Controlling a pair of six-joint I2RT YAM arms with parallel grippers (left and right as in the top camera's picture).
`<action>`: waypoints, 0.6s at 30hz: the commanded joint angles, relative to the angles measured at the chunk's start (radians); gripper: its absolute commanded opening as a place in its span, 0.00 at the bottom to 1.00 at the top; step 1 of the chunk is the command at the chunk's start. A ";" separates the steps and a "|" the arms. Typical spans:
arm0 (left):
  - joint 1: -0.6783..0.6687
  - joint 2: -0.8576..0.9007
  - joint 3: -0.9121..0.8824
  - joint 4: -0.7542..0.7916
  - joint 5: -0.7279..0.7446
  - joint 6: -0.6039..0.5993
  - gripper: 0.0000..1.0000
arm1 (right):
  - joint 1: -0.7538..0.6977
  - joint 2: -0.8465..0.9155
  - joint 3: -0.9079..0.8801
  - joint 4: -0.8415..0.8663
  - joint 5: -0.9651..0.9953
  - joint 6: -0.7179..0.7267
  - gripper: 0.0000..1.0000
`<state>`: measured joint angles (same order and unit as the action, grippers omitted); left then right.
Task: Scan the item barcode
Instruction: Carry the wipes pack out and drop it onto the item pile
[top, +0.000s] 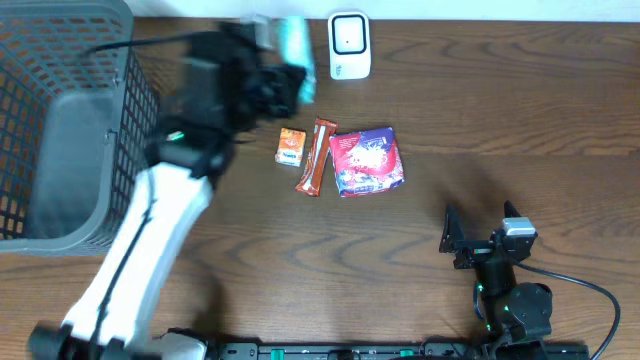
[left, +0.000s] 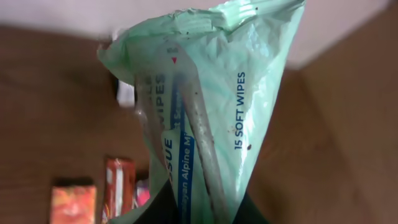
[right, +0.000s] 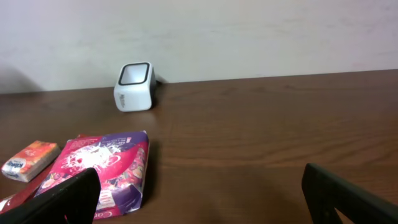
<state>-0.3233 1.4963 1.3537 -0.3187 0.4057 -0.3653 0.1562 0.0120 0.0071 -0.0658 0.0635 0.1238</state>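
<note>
The left pincer (top: 272, 88) is clenched on a green wipes pack (left: 211, 93), holding it over the worktop (top: 500, 120) just left of the scanner (top: 349, 45). The right pincer (right: 202, 190) is released, jaws wide, near the front edge, well apart from the snack bag (top: 366, 160) and basket (top: 140, 110).
</note>
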 joint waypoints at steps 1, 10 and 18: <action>-0.046 0.100 0.016 -0.003 -0.127 0.085 0.07 | -0.007 -0.006 -0.002 -0.003 0.002 -0.009 0.99; -0.078 0.318 0.016 -0.100 -0.260 0.084 0.08 | -0.007 -0.006 -0.002 -0.003 0.002 -0.009 0.99; -0.112 0.355 0.016 -0.126 -0.257 0.084 0.41 | -0.007 -0.006 -0.002 -0.003 0.002 -0.009 0.99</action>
<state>-0.4171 1.8637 1.3537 -0.4454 0.1669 -0.2974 0.1562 0.0120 0.0071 -0.0658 0.0639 0.1238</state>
